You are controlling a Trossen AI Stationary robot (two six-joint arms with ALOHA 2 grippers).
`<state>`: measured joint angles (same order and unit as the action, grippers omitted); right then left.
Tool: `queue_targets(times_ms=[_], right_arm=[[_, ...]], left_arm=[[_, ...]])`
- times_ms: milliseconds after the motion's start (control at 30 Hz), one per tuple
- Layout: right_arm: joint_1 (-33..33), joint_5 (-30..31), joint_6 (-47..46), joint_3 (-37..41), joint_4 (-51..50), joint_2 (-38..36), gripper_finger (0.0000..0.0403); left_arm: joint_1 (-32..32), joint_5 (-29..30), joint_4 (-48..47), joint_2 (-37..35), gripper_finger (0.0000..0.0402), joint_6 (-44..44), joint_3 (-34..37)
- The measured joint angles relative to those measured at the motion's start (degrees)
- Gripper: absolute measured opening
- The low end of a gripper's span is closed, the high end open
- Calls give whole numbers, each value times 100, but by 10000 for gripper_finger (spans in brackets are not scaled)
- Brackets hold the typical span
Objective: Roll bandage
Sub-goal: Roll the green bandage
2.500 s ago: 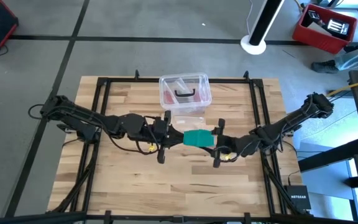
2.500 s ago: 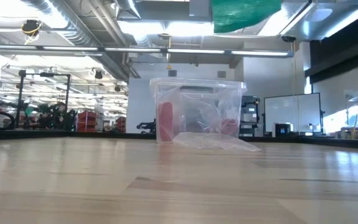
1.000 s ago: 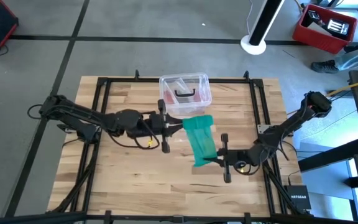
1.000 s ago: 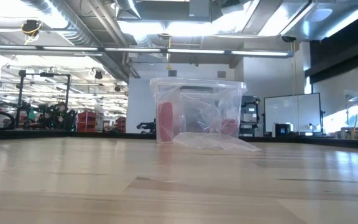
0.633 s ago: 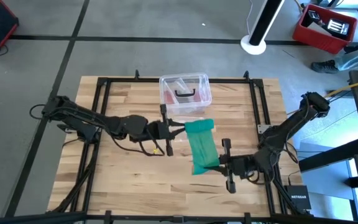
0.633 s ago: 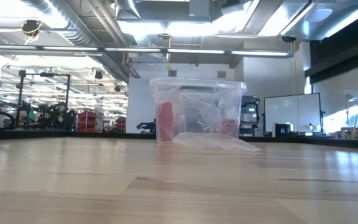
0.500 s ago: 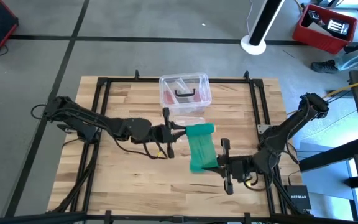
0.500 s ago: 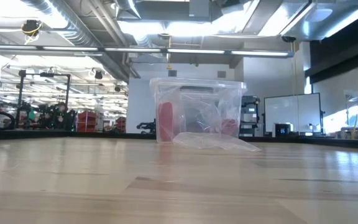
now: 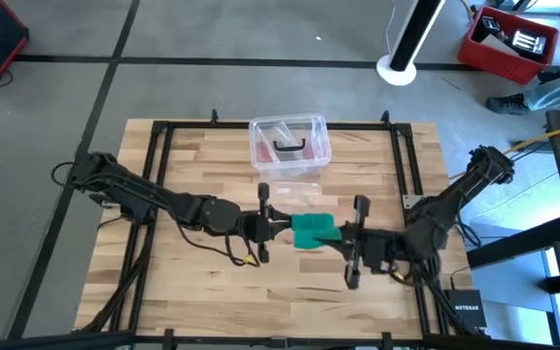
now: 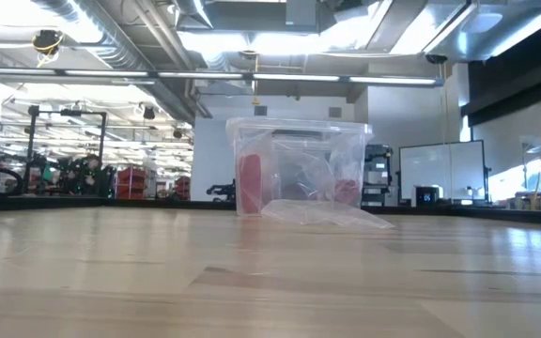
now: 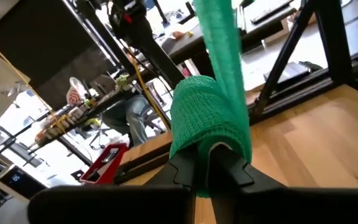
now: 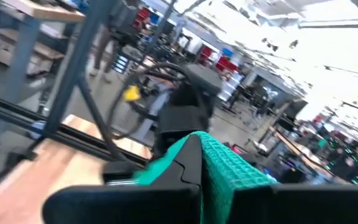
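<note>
Near the middle of the high view, above the wooden counter (image 9: 192,282), the bandage (image 9: 311,230) hangs bunched between both arms. At its left edge the left pincer (image 9: 278,227) is pressed together, pinching the bandage; the right pincer (image 9: 340,234) pinches its right edge likewise. Toward the upper centre of the frame sits a clear plastic box (image 9: 290,144).
</note>
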<state>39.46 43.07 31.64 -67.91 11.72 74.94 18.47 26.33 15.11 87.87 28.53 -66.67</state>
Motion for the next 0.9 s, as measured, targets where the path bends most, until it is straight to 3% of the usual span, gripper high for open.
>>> queue_targets(times_ms=[333,533,767,900], right_arm=[[-752,338,-67,-1,-154,0,5],[-1229,320,-750,-3,-796,-42,5],[-1768,-430,-2518,167,-1883,-46,5],[-2020,-1245,-3560,309,-2274,-52,5]], left_arm=[[268,8,-101,150,15,106,-2],[554,53,170,145,15,491,0],[850,569,160,154,15,976,13],[868,552,109,161,15,1024,16]])
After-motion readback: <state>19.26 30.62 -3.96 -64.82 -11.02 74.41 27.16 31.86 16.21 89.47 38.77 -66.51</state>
